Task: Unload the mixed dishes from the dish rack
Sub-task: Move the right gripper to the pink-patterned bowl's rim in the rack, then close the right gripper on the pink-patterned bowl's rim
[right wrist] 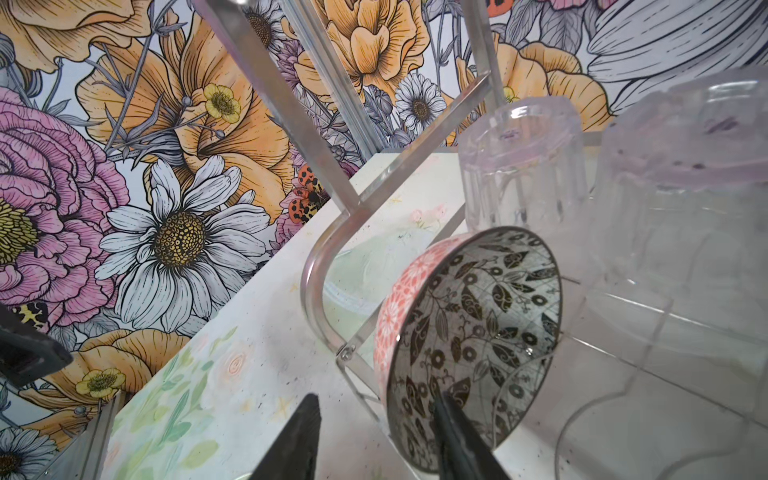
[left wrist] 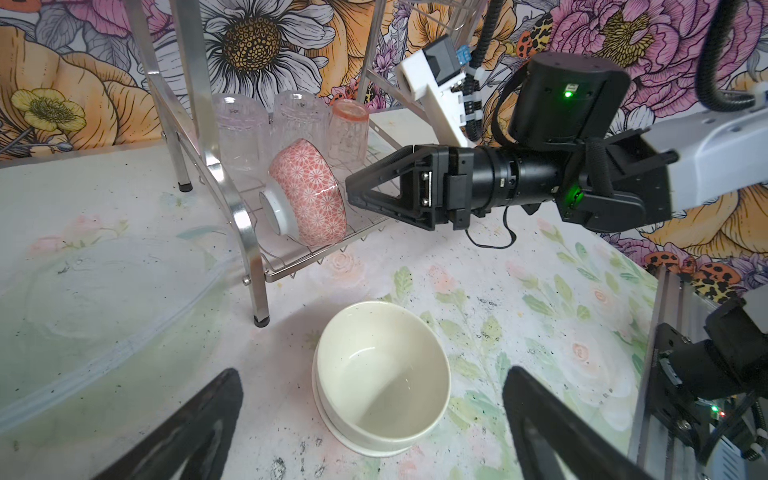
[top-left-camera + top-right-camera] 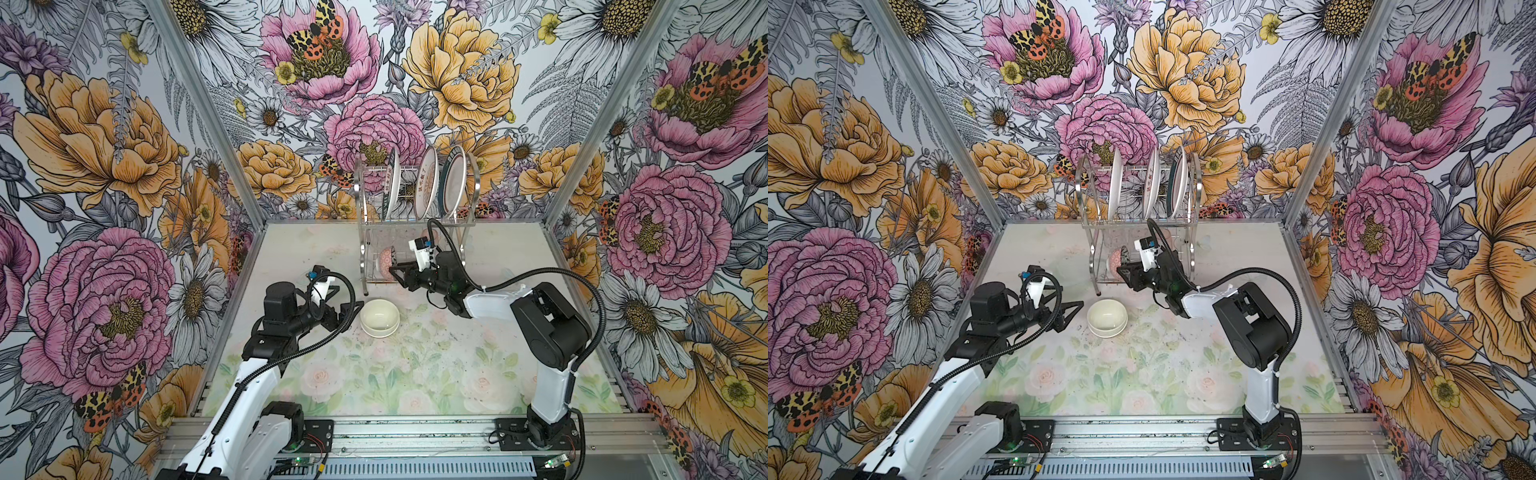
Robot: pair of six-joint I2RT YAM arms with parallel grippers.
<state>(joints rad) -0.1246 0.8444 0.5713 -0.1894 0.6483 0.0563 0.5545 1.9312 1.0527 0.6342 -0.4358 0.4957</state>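
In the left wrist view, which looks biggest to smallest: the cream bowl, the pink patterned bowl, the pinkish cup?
1. cream bowl, though it is nearest the camera
2. pink patterned bowl
3. pinkish cup

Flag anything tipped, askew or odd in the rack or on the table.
The pink bowl lies on its side on the lower shelf of the dish rack, while the cups behind it stand upside down. On the table, the cream bowl sits tilted on what looks like a second cream dish. No spill or breakage shows.

L arm (image 3: 249, 390), R arm (image 3: 552, 399): white shells, blk joints | ribbed blk cables (image 2: 708, 62) | triangular blk jaws
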